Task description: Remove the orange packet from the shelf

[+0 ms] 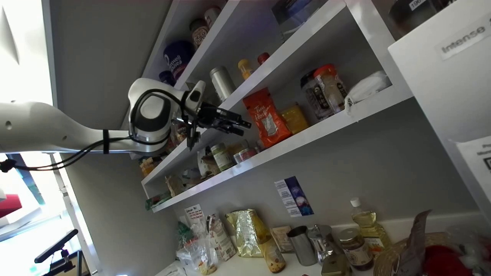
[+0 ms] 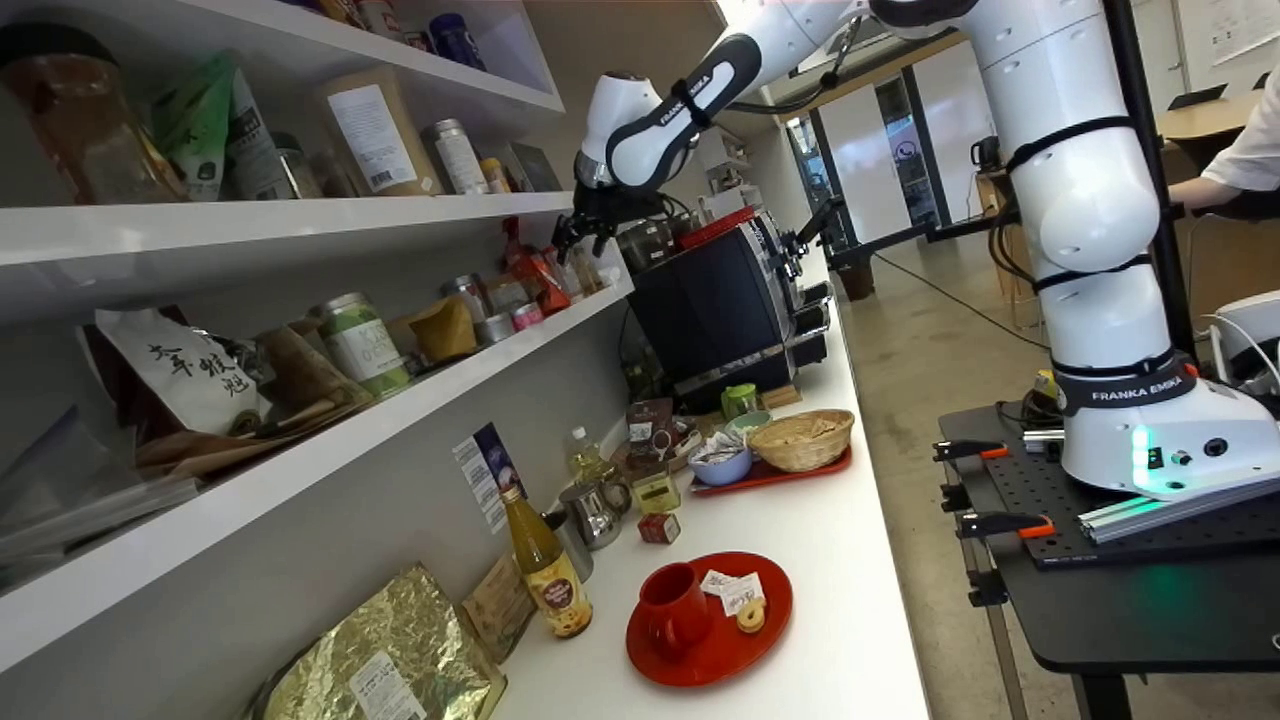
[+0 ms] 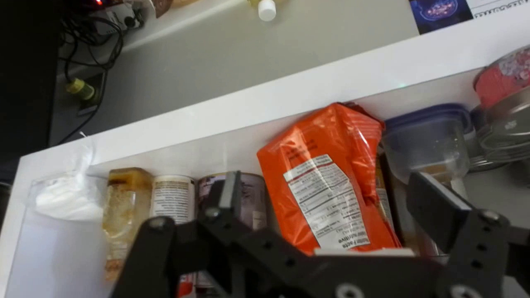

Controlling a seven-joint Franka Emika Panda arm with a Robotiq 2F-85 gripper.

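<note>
My Robotiq gripper (image 3: 331, 196) hangs with its fingers (image 3: 432, 213) parted, near the orange Tim Hortons packet (image 1: 266, 117), which stands on the white shelf (image 3: 265, 102) just beside a blue-lidded tub (image 3: 426, 138).

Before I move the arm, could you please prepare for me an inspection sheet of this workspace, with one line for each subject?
Surface: shelf, white, with a thick front edge.
Job's things: packet, orange, standing on the shelf, not held.
Clutter: tub close beside the packet, contact cannot be told; red-lidded jar on the same shelf.
Gripper: jaws open, holding nothing; in the wrist view the packet shows between them.
Cables: black cable looped on the arm; at the packet, nothing seen.
Surroundings: counter below the shelf; person partly visible at the edge of an exterior view.
</note>
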